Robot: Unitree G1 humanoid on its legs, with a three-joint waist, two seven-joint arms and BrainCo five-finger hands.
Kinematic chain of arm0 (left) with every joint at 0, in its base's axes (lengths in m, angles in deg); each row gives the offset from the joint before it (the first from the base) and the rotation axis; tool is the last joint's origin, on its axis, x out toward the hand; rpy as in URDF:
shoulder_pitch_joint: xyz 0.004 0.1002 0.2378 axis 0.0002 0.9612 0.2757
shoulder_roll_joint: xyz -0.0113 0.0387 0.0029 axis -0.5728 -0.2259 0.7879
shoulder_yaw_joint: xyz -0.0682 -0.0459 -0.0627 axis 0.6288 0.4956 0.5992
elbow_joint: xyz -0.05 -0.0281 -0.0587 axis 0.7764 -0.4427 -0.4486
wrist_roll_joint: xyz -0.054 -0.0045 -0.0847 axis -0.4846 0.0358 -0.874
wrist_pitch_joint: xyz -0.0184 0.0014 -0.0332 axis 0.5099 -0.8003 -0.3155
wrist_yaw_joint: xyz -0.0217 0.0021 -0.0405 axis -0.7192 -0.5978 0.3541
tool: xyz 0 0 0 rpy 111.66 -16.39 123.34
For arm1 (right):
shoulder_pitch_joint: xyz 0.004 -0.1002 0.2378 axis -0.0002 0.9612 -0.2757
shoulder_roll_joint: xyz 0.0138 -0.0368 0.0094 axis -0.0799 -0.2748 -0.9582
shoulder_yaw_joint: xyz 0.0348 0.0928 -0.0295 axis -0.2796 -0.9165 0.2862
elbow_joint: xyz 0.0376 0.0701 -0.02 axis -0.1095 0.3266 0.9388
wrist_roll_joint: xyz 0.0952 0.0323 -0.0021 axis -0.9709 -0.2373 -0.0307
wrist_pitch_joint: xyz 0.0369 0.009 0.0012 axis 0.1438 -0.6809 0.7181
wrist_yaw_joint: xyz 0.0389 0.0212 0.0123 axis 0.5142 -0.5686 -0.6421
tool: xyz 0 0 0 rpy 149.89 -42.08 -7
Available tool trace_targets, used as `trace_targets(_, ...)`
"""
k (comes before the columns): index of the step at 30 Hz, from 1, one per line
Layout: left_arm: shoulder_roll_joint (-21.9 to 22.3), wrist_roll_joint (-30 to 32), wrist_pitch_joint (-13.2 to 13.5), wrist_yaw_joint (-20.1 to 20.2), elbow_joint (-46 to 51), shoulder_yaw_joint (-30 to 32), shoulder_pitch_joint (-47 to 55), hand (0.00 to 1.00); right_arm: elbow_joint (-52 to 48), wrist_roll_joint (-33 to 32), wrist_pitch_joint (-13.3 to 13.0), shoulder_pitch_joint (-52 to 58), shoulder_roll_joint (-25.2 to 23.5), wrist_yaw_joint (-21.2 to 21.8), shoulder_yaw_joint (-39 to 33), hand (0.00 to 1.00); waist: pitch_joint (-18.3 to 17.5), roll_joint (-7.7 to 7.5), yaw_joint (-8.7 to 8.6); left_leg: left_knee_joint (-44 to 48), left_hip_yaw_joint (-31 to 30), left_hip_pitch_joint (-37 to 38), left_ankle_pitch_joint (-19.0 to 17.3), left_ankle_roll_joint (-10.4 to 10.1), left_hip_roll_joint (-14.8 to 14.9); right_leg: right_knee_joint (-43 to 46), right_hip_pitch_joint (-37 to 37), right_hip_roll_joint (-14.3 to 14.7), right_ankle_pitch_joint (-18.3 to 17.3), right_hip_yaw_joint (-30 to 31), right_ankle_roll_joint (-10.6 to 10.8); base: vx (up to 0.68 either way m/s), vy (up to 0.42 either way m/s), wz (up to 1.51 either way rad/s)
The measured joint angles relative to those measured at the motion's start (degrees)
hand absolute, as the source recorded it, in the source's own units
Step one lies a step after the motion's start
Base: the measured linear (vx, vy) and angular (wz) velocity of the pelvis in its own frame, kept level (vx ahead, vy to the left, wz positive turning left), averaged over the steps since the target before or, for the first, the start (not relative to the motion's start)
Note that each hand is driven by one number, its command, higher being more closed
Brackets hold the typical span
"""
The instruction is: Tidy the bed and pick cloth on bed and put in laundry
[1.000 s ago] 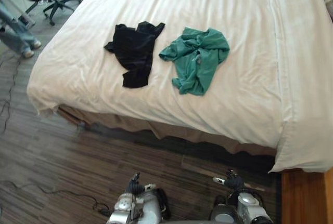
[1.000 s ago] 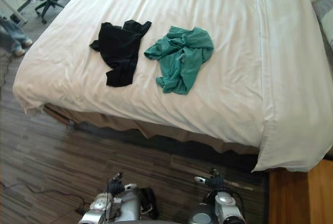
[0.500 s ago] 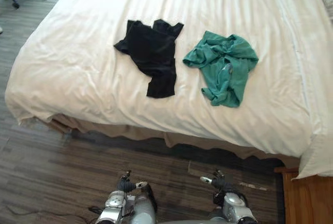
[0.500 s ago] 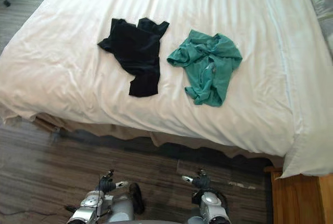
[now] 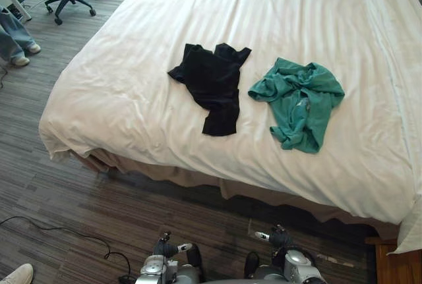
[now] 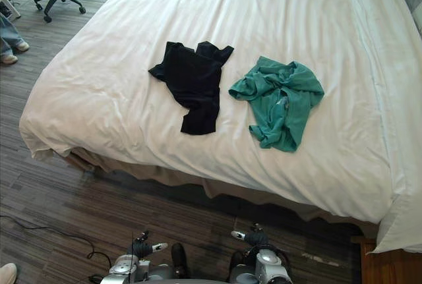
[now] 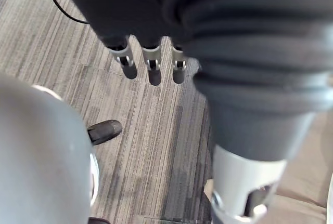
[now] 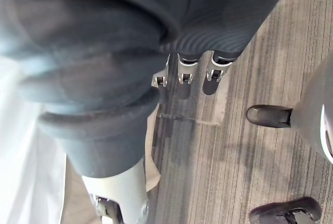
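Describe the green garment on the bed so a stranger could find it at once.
Start at the big white bed. Two crumpled garments lie side by side near its middle. Pick the teal-green garment on the robot's right, not the black garment beside it.

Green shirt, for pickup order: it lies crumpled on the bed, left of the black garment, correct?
No: the green shirt lies crumpled on the bed, right of the black garment; the left eye view shows it.
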Motion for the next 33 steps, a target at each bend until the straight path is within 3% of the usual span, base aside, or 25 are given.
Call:
trace_targets(5, 0.1, -1.0, -0.9, 0.2, -0.6, 5.3, 0.3, 0.0, 0.0, 2.8, 0.2, 0.5, 0.4, -0.3, -0.9, 0.0, 0.8, 0.97, 0.15, 0.5, 5.8, 3.0, -1.3, -0.6, 1.5, 1.1, -0.4, 0.3, 0.0, 4.3, 0.0, -0.04, 0.009, -0.54)
trace_targets(6, 0.0, -1.1, -1.2, 0.2, -0.7, 7.7, 0.8, 0.0, -0.1, 4.4, 0.3, 0.8, 0.5, -0.3, -0.8, 0.0, 1.0, 1.09, 0.2, 2.3, 9.1, 3.6, -3.3, -1.5, 2.6, 1.8, -1.3, 0.8, -0.5, 7.0, -0.6, -0.05, -0.023, -1.38)
trace_targets(7, -0.1, -1.1, -1.3, 0.2, -0.6, 9.9, 1.7, 0.0, -0.3, 5.6, 0.3, 1.0, 0.6, -0.3, -0.7, 0.0, 1.3, 0.98, 0.22, 9.0, 12.3, 2.2, -6.9, -2.5, 5.1, 2.6, -2.2, 1.0, -1.3, 8.4, -1.3, -0.03, -0.047, -1.52)
trace_targets(8, -0.2, -1.1, -1.4, 0.2, -0.6, 10.8, 2.2, 0.0, -0.7, 6.5, 0.3, 1.2, 0.9, -0.4, -0.7, 0.0, 1.4, 1.06, 0.27, 13.3, 13.7, 1.2, -8.8, -2.9, 6.7, 2.6, -2.4, 1.0, -1.3, 8.5, -1.5, 0.0, -0.073, -1.48)
trace_targets(9, -1.0, -1.7, -1.6, 0.3, -0.6, 11.7, 2.7, 0.0, -1.3, 8.0, 0.3, 1.5, 1.9, -0.8, -0.7, 0.0, 2.3, 0.89, 0.24, 23.5, 14.4, -1.6, -10.2, -3.1, 9.3, 2.1, -2.1, 1.1, -1.2, 9.6, -1.6, 0.03, -0.123, -1.04)
trace_targets(10, -1.1, -2.2, -1.5, 0.2, -0.4, 11.8, 2.5, 0.0, -1.4, 8.3, 0.5, 2.8, 2.7, -1.3, -1.2, 0.0, 2.5, 0.75, -0.3, 32.8, 11.6, -5.6, -9.4, -3.2, 11.4, 2.2, -2.1, 0.7, -1.0, 10.7, -1.9, 0.04, -0.12, -0.83)
trace_targets(11, -1.2, -2.2, -1.4, 0.1, -0.3, 11.8, 2.5, 0.0, -1.9, 8.5, 0.6, 2.8, 3.2, -1.6, -1.9, 0.0, 2.8, 0.86, -0.5, 35.6, 9.6, -7.6, -9.6, -3.6, 11.7, 2.3, -2.0, 0.6, -1.0, 11.3, -2.0, 0.06, -0.098, -0.51)
trace_targets(12, -0.9, -2.4, -1.3, 0.0, -0.3, 11.8, 2.3, 0.0, -2.3, 8.8, 0.7, 2.7, 4.6, -2.0, -1.9, 0.0, 3.1, 0.73, -0.79, 34.9, 6.7, -8.4, -11.4, -4.3, 10.6, 2.6, -2.2, 0.3, -0.9, 12.8, -1.9, 0.13, 0.017, -0.67)
trace_targets(13, -0.5, -2.8, -1.1, -0.1, -0.3, 11.3, 2.3, 0.0, -2.2, 8.9, 1.4, 3.1, 6.1, -2.5, -2.0, 0.0, 3.0, 1.2, -0.87, 28.3, 3.9, -8.0, -12.3, -3.9, 8.2, 2.3, -2.3, -0.6, -0.5, 14.9, -1.7, 0.14, 0.057, -0.67)
trace_targets(15, -0.5, -4.0, -1.1, -0.1, -0.3, 10.4, 2.1, 0.0, -1.8, 8.9, 1.6, 3.4, 6.3, -2.5, -2.1, 0.0, 3.0, 1.35, -1.15, 18.6, 2.2, -7.8, -11.8, -3.9, 6.1, 1.1, -2.5, -1.0, 0.6, 17.3, 0.0, 0.2, 0.151, -0.75)
trace_targets(16, -0.3, -4.6, -1.1, -0.1, -0.4, 9.8, 1.8, 0.0, -1.5, 8.7, 1.6, 3.5, 6.2, -2.5, -2.5, 0.0, 2.8, 1.86, -1.17, 13.1, 1.8, -7.2, -11.0, -4.4, 5.7, 0.4, -2.8, -0.7, 1.1, 18.2, 0.7, 0.2, 0.19, -0.81)
trace_targets(17, 0.1, -4.7, -1.1, 0.0, -0.4, 9.1, 1.6, 0.0, -1.4, 8.7, 1.6, 3.8, 6.5, -2.5, -3.3, 0.0, 2.5, 2.93, -1.18, 10.6, 1.7, -7.0, -8.0, -3.9, 5.8, 0.1, -2.9, 0.1, 1.0, 18.6, 1.6, 0.14, 0.165, -0.64)
trace_targets(18, 0.3, -5.1, -1.0, 0.1, -0.4, 8.5, 1.3, 0.0, -1.3, 8.2, 1.5, 3.9, 6.6, -2.5, -3.7, 0.0, 2.2, 3.62, -1.17, 10.4, 1.3, -6.6, -4.1, -2.2, 6.1, -0.1, -2.6, 0.3, 0.9, 18.9, 2.0, 0.16, 0.167, -0.38)
trace_targets(20, -0.3, -5.4, -0.8, 0.2, -0.3, 6.8, -0.8, 0.0, -1.5, 7.5, 1.3, 5.7, 5.0, -2.5, -4.8, 0.0, 1.8, 0.46, -1.34, 8.0, 1.9, -4.7, -4.4, -1.5, 3.3, -0.4, -1.8, -2.2, 1.6, 14.9, 3.3, 0.19, 0.159, -0.08)
trace_targets(22, -0.3, -5.4, -0.6, 0.2, -0.1, 4.8, -1.4, 0.0, -1.5, 6.3, 1.3, 6.7, 4.2, -2.5, -5.5, 0.0, 1.4, -0.91, -1.4, 6.2, 2.2, -3.2, -4.4, -1.4, 1.5, -0.5, -1.1, -3.5, 1.6, 13.1, 3.4, 0.16, 0.131, 0.06)
trace_targets(25, -0.6, -4.3, -0.7, 0.1, -0.1, 3.3, -1.4, 0.0, -2.1, 5.3, 1.1, 7.2, 4.0, -2.5, -5.8, 0.0, 1.3, -1.08, -1.32, 5.6, 2.2, -2.0, -5.0, -0.5, 0.0, 0.9, -0.6, -4.9, 1.5, 10.6, 4.0, 0.16, 0.117, 0.1)
trace_targets(29, -1.5, -4.2, -0.8, -0.1, -0.2, 3.0, -1.0, 0.0, -2.6, 3.9, 1.0, 7.3, 3.9, -2.5, -6.0, 0.0, 1.4, -0.5, -1.19, 5.0, 1.9, -1.7, -5.2, -0.2, 0.2, 5.2, -2.3, -4.8, 1.1, 9.1, 4.6, 0.1, 0.037, 0.1)
trace_targets(33, -1.6, -4.6, -1.2, -0.3, -1.8, 6.6, 0.3, 0.0, -2.2, 0.2, 0.1, 7.4, 3.6, -2.6, -9.4, 0.0, 1.4, -0.23, -0.95, 3.5, 1.4, -0.9, -5.2, -0.1, -0.1, 5.6, -2.3, -4.8, 1.1, 8.7, 4.6, 0.05, 0.012, 0.01)
